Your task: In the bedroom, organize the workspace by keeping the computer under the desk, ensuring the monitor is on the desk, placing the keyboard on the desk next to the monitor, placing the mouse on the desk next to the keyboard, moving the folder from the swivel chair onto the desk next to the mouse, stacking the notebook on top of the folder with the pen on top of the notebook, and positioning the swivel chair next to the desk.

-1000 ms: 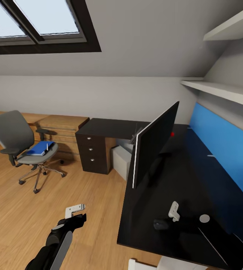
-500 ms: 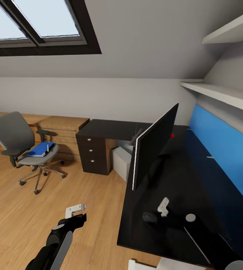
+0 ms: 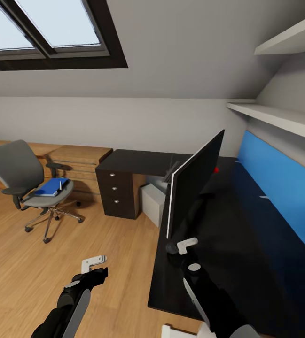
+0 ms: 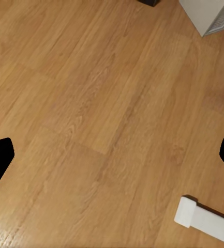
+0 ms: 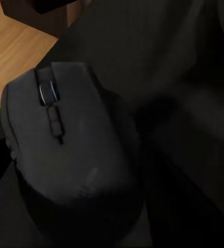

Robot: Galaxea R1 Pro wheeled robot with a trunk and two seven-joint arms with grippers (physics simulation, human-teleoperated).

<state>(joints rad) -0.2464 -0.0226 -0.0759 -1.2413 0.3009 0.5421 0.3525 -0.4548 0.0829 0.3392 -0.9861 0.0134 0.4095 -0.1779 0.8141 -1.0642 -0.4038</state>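
My right gripper [image 3: 178, 246] is shut on the small black mouse [image 3: 171, 248], just above the black desk [image 3: 246, 234] near its front left edge, below the monitor [image 3: 192, 183]. The right wrist view shows the mouse [image 5: 65, 150] close up over the desk top. My left gripper [image 3: 94, 263] hangs open over the wooden floor. The grey swivel chair [image 3: 16, 169] stands far left, away from the desk, with the blue folder [image 3: 49, 187] and a white pen [image 3: 59, 184] on its seat. The light grey computer [image 3: 152, 202] sits under the desk. I cannot make out the keyboard or the notebook.
A dark drawer cabinet [image 3: 117, 195] stands beside the computer, with a wooden chest [image 3: 77, 159] behind the chair. A blue back panel [image 3: 284, 188] and white shelves [image 3: 284, 117] line the wall at right. The left wrist view shows wooden floor [image 4: 91, 103] and a white desk foot [image 4: 205, 219].
My right gripper has carried the mouse left and farther back along the desk, from the front edge to just below the monitor. The left arm has not moved.
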